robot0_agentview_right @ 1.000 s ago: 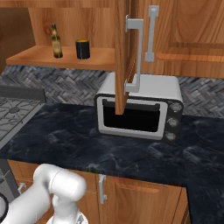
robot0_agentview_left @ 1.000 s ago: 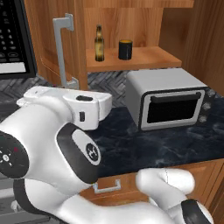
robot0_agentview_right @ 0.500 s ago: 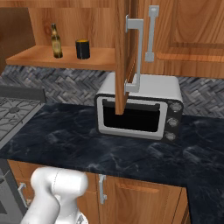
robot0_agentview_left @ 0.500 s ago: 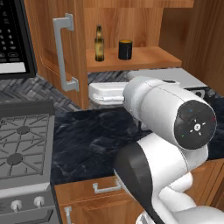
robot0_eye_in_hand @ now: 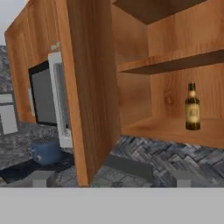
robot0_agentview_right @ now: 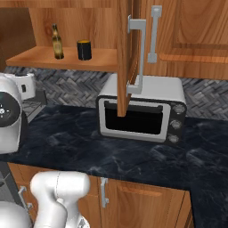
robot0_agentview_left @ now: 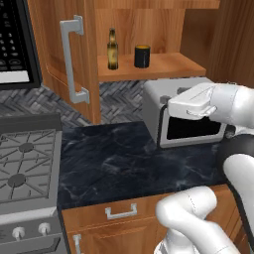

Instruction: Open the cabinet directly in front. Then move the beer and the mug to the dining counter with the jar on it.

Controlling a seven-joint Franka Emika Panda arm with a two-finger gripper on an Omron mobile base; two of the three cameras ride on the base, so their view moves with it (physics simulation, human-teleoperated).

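the cabinet (robot0_agentview_left: pixel 59 59) is standing open, both doors swung out with their silver bar handles facing the room. the beer (robot0_agentview_left: pixel 112 49) is standing upright on the bottom shelf, and the mug (robot0_agentview_left: pixel 142 56) is sitting just beside it, apart from the bottle. in the right base view the beer (robot0_agentview_right: pixel 57 42) and the mug (robot0_agentview_right: pixel 83 50) are resting on the same shelf left of the open door. a toaster oven (robot0_agentview_left: pixel 186 119) is sitting under the shelf on the dark marble worktop (robot0_agentview_left: pixel 114 163). a stove (robot0_agentview_left: pixel 25 163) is lying to the left. the gripper (robot0_eye_in_hand: pixel 111 179) is hanging released, jaws spread wide and holding nothing, looking past a door edge at the beer (robot0_eye_in_hand: pixel 192 107).
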